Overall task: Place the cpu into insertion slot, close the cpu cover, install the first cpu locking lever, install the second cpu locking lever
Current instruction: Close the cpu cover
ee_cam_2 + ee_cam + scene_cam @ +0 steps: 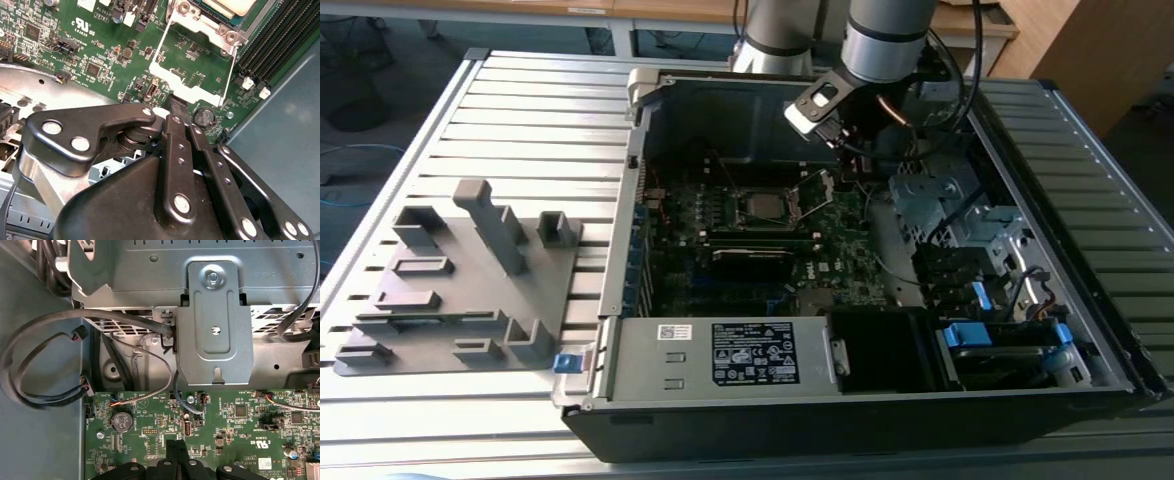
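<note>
On the exterior view's left, a grey fixture [454, 280] is seen. Inside the computer case [854, 400], the cpu [765, 208] is seated in the insertion slot [210, 27], with the cpu cover [195, 90] raised open. The gripper [176, 106] is closed, empty, at the cover's free edge.

Exterior view looks down on the whole computer case [854, 432]; both wrist views sit close over its circuit board [100, 45] [240, 440]

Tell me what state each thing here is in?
cpu: seated in the insertion slot.
cpu cover: open, tilted up off the cpu.
gripper: shut, empty, by the cover's free edge.
computer case: lying on its side, open.
</note>
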